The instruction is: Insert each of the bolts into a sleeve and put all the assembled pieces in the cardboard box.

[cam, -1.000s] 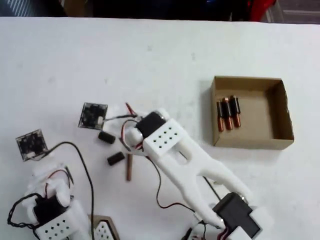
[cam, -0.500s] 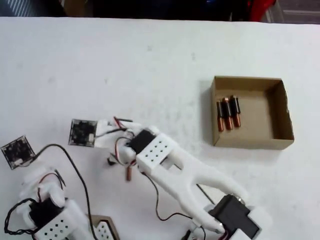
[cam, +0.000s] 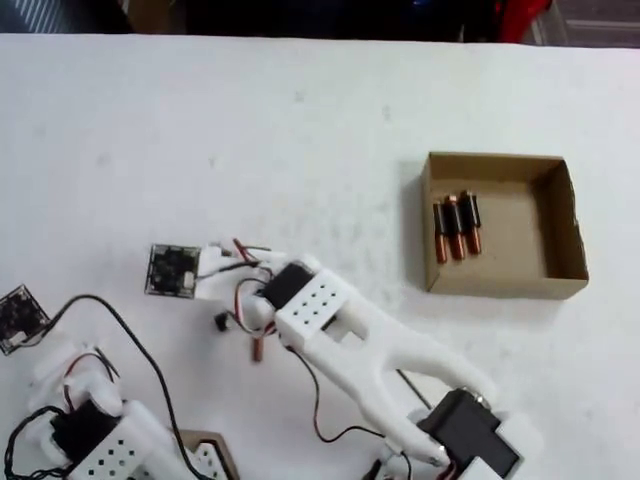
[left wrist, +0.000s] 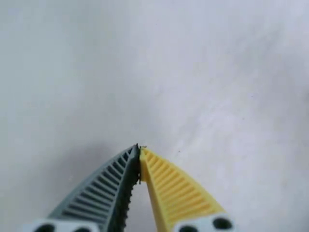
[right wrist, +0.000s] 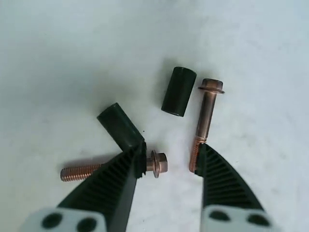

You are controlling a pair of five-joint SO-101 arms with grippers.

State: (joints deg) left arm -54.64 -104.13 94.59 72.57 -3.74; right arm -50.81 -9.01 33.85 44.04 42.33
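From above, the right arm [cam: 370, 350] covers most bolts [cam: 258, 348] and sleeves [right wrist: 178, 91] (left of the cardboard box [cam: 520, 255]). Right gripper [right wrist: 170, 149] spread, one bolt head [right wrist: 158, 163] between its jaws, shank half hidden; left gripper [left wrist: 140, 151] pressed together.

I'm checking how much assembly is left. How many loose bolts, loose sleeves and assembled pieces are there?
Loose bolts: 2
Loose sleeves: 2
Assembled pieces in the cardboard box: 3
Total: 7
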